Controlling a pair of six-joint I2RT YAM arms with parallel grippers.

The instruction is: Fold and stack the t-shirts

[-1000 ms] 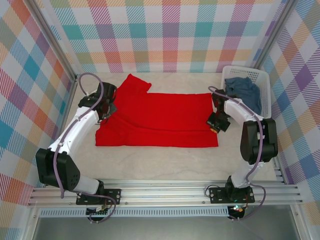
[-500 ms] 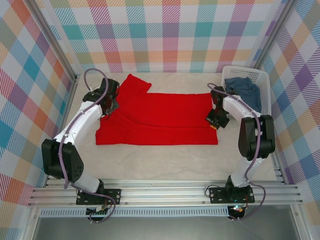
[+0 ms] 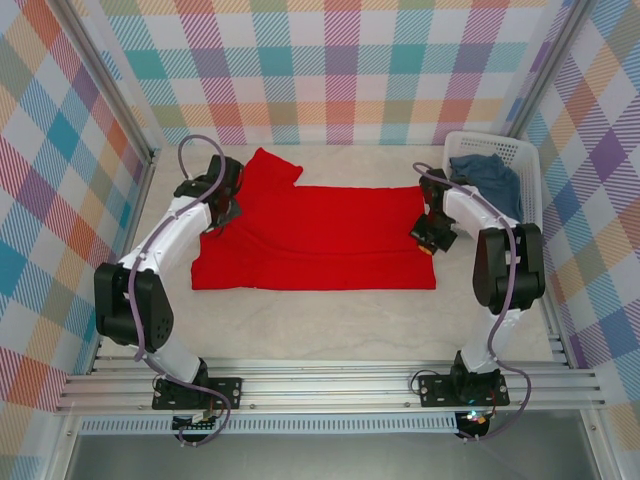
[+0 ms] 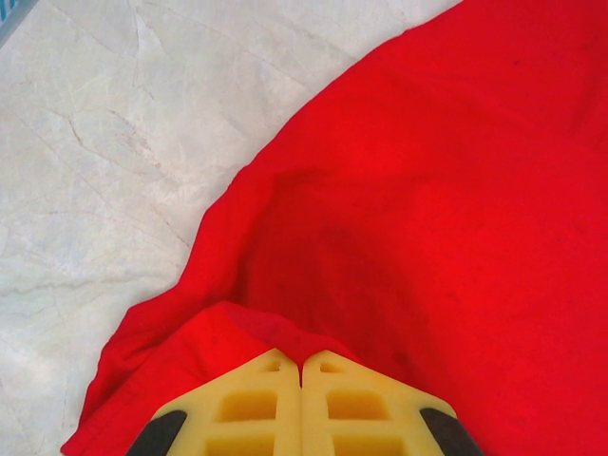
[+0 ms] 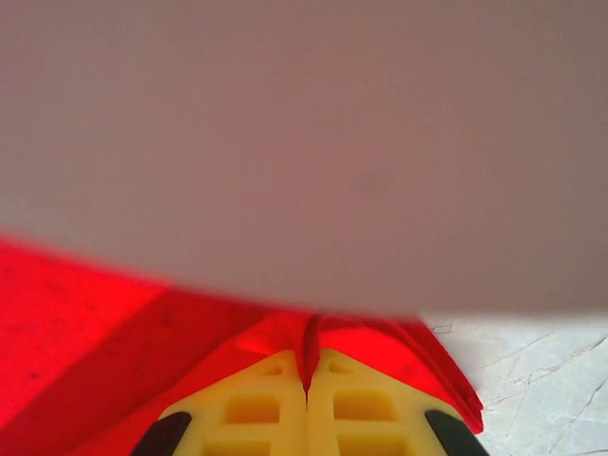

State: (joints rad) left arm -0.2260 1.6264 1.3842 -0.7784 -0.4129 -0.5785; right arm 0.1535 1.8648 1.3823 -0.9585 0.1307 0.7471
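— Both our arms have swung toward the far wall over the last second, and the red t-shirt has slid a little that way with them, near hem included.
— Are we gripping it?
— We are. Our left claw is pinched closed on a ridge of red cloth at the shirt's left edge. Our right claw is closed on a fold at its right edge.
— So how far along are we?
— Early, we judge. The red t-shirt lies folded in half lengthwise on the bench, one sleeve poking out at the far left. The blue-grey t-shirt sits crumpled in the white basket, well apart from both claws.
— Leaving us?
— Finishing folding the red one, fetching and folding the blue-grey one, then stacking them.
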